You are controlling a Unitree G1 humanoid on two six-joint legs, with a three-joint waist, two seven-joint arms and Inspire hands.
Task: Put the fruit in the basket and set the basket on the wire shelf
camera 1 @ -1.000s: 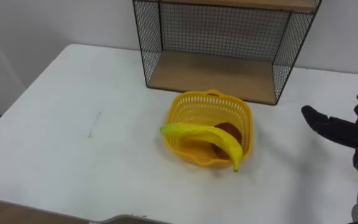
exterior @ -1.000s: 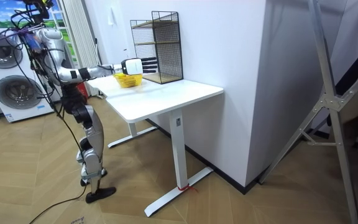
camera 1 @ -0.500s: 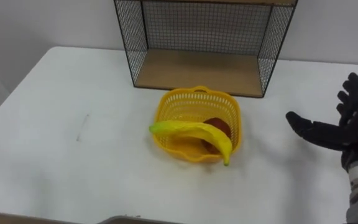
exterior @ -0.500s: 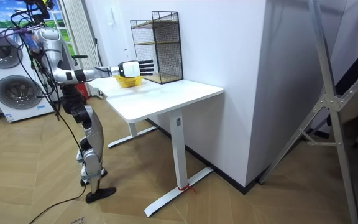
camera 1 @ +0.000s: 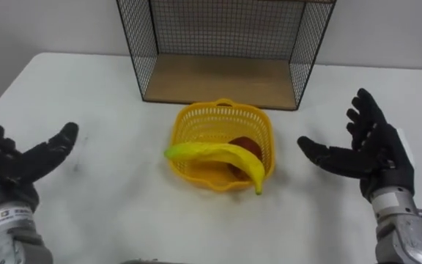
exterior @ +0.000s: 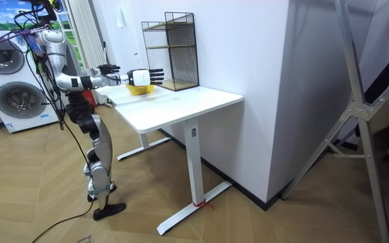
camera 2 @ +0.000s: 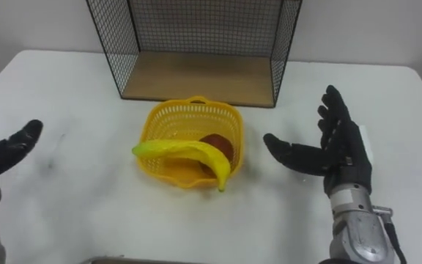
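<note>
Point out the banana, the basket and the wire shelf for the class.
banana [camera 1: 218,152]: left eye view, middle of its curved yellow body.
basket [camera 1: 211,123]: left eye view, its back wall of yellow mesh.
wire shelf [camera 1: 218,77]: left eye view, its bare wooden bottom board.

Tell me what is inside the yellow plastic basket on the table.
In the yellow plastic basket a yellow banana lies across, its tip poking over the front rim. Beneath it sits a dark red round fruit, partly covered; anything lower is hidden.
</note>
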